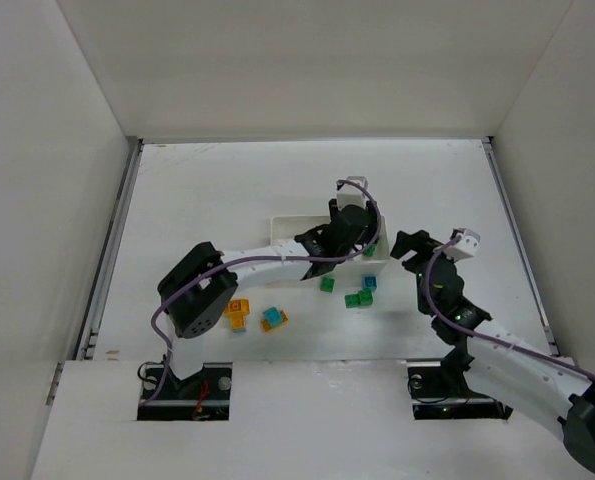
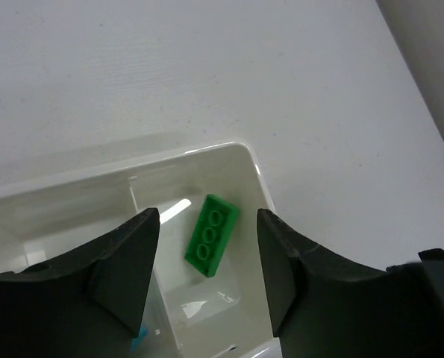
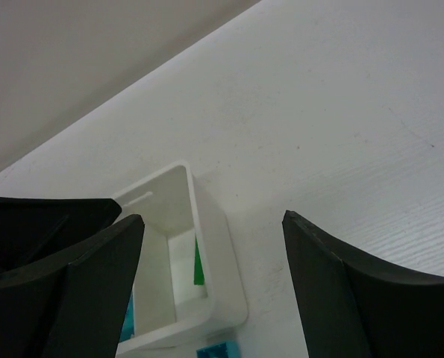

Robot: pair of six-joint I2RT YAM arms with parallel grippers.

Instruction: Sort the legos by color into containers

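White walls [image 1: 277, 70] close in the counter [image 1: 227, 190] on three sides. A purple cable [image 1: 157, 320] runs along the left arm, whose forearm lies across the tray [image 2: 207, 153] in the overhead view and hides most of it. The left fingers [image 1: 360, 238] hang above the tray's end compartment, spread apart and holding nothing. Directly under the gap between them a green brick [image 2: 212, 235] lies flat on that compartment's floor, studs down and alone there. Past the divider, under one finger in the left wrist view, a sliver of cyan [image 2: 138, 343] shows in the next compartment. What else lies there, or in the third compartment, cannot be told. The right fingers [image 1: 412, 243] stand wide open and empty just beside the tray's end, apart from it, over bare counter. Loose legos lie on the counter, on the bases' side of both pairs of fingers. There is a green one [image 1: 327, 284] near the left fingers and a green-and-cyan cluster [image 1: 361, 293] between the two pairs. Well off toward the left base lie two orange pieces [image 1: 239, 314], one bearing a cyan brick [image 1: 274, 318].
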